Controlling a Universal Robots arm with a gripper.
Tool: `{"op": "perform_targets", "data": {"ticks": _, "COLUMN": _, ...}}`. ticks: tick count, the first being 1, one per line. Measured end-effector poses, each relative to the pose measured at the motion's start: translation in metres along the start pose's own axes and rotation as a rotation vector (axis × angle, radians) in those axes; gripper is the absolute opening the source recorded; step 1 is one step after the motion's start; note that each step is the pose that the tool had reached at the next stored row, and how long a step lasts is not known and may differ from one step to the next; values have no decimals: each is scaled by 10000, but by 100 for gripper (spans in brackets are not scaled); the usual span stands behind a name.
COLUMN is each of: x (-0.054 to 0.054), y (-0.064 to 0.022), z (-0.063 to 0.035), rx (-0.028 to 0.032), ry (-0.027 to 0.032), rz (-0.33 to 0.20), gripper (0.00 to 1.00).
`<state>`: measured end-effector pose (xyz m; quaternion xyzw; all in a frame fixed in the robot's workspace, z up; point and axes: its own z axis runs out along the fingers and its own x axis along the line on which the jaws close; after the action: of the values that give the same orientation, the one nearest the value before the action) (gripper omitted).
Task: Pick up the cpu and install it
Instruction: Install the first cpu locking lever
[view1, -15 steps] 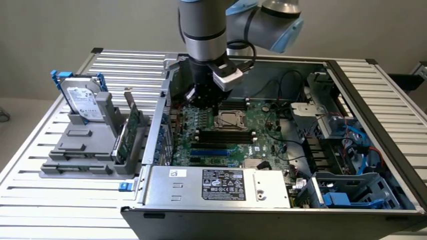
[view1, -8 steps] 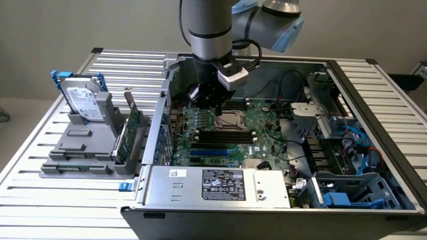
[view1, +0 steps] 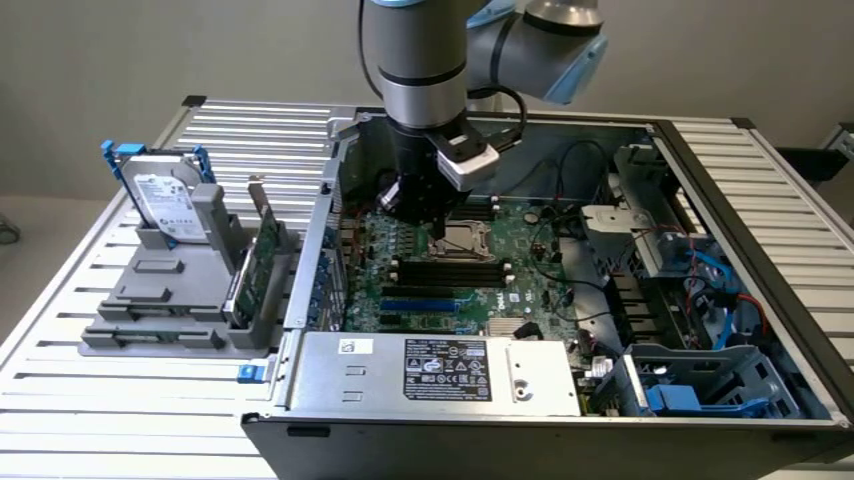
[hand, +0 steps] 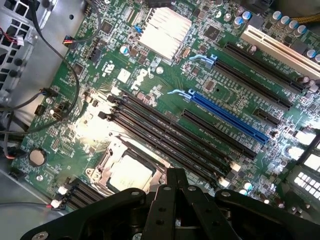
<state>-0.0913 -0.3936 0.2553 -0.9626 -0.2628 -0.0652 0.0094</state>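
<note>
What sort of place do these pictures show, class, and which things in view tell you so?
Probably a robotics lab or test bench for computer assembly. An opened computer case lies on a slatted metal table, its green motherboard exposed under a robot arm, with a hard drive waiting in a grey holder.

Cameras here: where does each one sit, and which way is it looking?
Exterior view: off the arm, above and in front of the open computer case, looking down; shows the arm and gripper.
Wrist view: on the wrist, looking down at the motherboard; shows the shut gripper.
Shared: the cpu in its socket, under the gripper.
</note>
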Motion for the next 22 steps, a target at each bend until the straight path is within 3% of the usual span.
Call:
{"op": "perform_targets", "data": {"ticks": 8, "x": -19, "y": -3, "z": 137, "rx": -36, "ry": 18, "rz": 81, "gripper": 11}}
{"op": "perform_targets", "data": {"ticks": 14, "x": -39, "y": -12, "z": 182, "rx": -113, "ry": -29, "rz": 274, "gripper": 11}}
{"op": "perform_targets", "data": {"ticks": 16, "x": -43, "y": -14, "z": 186, "rx": -119, "ry": -52, "rz": 349, "gripper": 11}}
{"op": "perform_targets", "data": {"ticks": 22, "x": -55, "y": -21, "z": 192, "rx": -72, "ry": -216, "rz": 472, "gripper": 11}}
